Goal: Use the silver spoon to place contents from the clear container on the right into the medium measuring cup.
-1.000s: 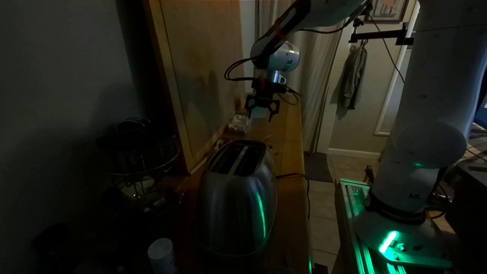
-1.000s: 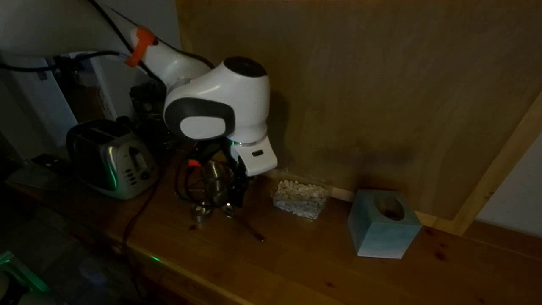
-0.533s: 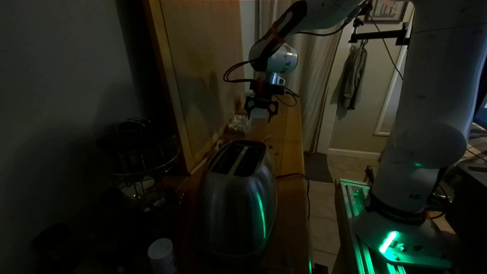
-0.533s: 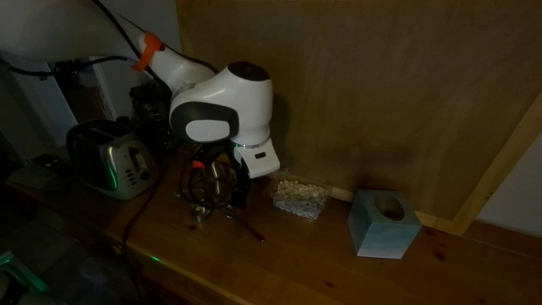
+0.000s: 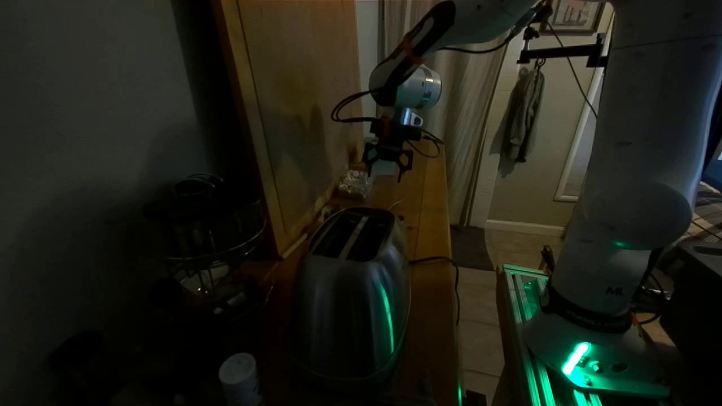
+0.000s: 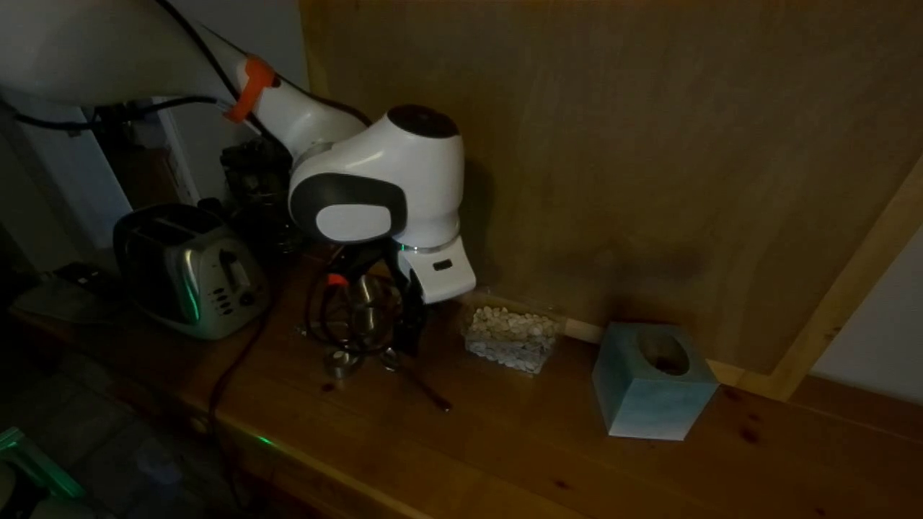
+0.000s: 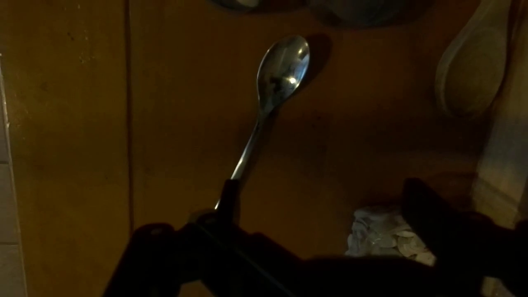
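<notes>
In an exterior view, the clear container (image 6: 508,355) holds a heap of pale, flattish bits (image 6: 509,322) and sits on the wooden desk (image 6: 519,461), an upright wooden panel (image 6: 649,158) rising just behind it. The silver spoon (image 6: 390,359) lies on the desk to the container's left, its bowl the farther part, its handle slanting toward the front edge. Farther left of the container stand metal cups (image 6: 342,364), partly screened by the arm (image 6: 425,169); which of them is the medium one I cannot tell. The tool (image 5: 385,173) hangs over the desk, left of the container, its two fingers (image 7: 420,198) spread wide apart. In the wrist view, one finger covers part of the container while the other crosses in front of the spoon's handle; whether that one touches the handle I cannot tell. A wooden spoon (image 7: 474,74) lies on the same side of the container as the cups. Near the container, on its right, sits a pale blue box (image 6: 645,404) with an oval opening on top. The toaster (image 6: 223,288) stands well apart, to the container's left, beside a dark cord (image 5: 434,258).
</notes>
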Controlling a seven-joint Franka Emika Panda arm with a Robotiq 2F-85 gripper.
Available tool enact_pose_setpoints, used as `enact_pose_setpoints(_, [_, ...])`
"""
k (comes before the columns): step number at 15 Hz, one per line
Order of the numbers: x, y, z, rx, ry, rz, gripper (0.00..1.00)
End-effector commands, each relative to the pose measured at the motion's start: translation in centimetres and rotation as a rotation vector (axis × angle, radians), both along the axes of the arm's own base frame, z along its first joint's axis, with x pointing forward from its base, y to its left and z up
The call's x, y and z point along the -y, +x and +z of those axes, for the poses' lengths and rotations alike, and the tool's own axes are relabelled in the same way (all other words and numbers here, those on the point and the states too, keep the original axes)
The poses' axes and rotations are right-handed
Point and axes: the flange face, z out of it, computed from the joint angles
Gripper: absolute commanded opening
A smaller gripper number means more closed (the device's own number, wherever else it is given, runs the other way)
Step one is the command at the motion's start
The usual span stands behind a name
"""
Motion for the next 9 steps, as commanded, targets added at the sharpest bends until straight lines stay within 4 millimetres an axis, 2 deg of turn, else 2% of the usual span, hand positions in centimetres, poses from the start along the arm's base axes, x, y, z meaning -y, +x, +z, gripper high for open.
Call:
enact_pose_setpoints(1, [-0.3,-0.2,-0.8,-0.057,-0.032,-0.058,1.0])
enact_pose_setpoints(9, [-0.3,-1.9,-3.4,-0.159,-0.058,-0.105,1.0])
